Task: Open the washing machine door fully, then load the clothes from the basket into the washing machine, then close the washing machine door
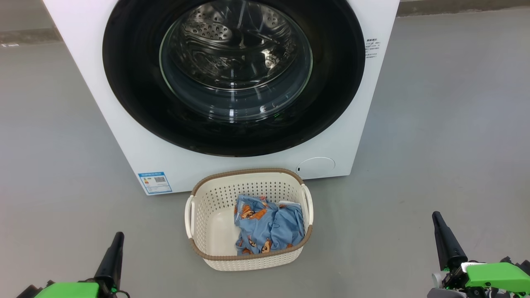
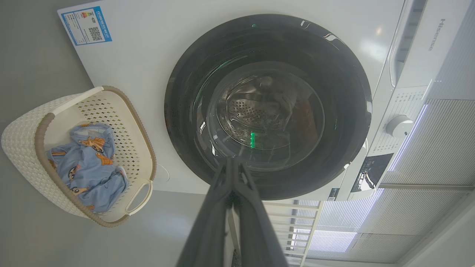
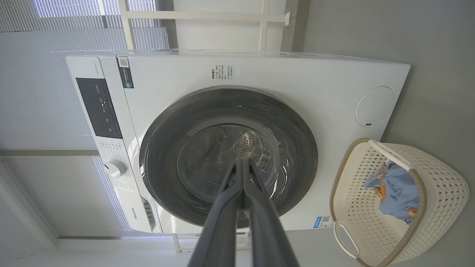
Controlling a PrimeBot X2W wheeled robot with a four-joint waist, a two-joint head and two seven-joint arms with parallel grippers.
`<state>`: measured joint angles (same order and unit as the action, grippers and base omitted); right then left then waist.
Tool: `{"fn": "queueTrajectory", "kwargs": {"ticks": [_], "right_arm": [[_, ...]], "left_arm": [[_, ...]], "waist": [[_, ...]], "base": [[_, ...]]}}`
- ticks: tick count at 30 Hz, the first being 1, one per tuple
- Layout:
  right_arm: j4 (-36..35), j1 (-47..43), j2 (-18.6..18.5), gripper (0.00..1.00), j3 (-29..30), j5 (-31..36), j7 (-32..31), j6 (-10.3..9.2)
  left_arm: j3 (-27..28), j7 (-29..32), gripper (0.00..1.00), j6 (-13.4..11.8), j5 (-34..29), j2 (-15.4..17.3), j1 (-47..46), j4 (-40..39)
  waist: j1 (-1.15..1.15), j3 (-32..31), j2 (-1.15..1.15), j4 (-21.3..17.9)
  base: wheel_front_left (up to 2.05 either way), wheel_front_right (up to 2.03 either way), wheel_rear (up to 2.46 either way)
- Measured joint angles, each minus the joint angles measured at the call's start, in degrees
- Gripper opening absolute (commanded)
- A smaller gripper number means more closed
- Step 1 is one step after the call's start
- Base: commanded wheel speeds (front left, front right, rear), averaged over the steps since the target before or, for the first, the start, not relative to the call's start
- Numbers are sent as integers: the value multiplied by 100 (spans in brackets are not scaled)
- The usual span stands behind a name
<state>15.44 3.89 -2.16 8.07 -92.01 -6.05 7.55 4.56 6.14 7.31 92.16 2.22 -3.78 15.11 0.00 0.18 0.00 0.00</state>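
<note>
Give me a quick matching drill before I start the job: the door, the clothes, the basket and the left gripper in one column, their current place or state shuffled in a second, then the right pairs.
Column one
1. washing machine door
2. clothes
3. basket
4. left gripper

Column two
A. lying inside the basket
B. slightly ajar on the front of the washing machine
C. standing on the grey floor in front of the washing machine
D. fingers pressed together, holding nothing

Pairs: 1-B, 2-A, 3-C, 4-D

Left claw [image 1: 119, 236] and right claw [image 1: 436, 217], tapered black fingers [image 1: 111, 258], bright green housings [image 1: 497, 275]
</note>
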Motion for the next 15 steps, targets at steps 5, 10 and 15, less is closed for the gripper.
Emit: {"fn": "queueTrajectory", "kwargs": {"ticks": [5, 10, 15], "right_arm": [[48, -19, 12, 100, 2, 0, 8, 0], [368, -266, 69, 100, 1, 0, 9, 0], [365, -267, 59, 100, -30, 22, 69, 0]], "left_arm": [[-11, -2, 100, 0, 0, -9, 23, 46], [-48, -3, 100, -7, 0, -143, 291, 345], [-63, -27, 100, -8, -21, -138, 316, 335]], "waist": [[0, 0, 0, 0], [0, 5, 0, 0], [3, -3, 0, -3]], "base": [[0, 0, 0], [0, 0, 0], [0, 0, 0]]}}
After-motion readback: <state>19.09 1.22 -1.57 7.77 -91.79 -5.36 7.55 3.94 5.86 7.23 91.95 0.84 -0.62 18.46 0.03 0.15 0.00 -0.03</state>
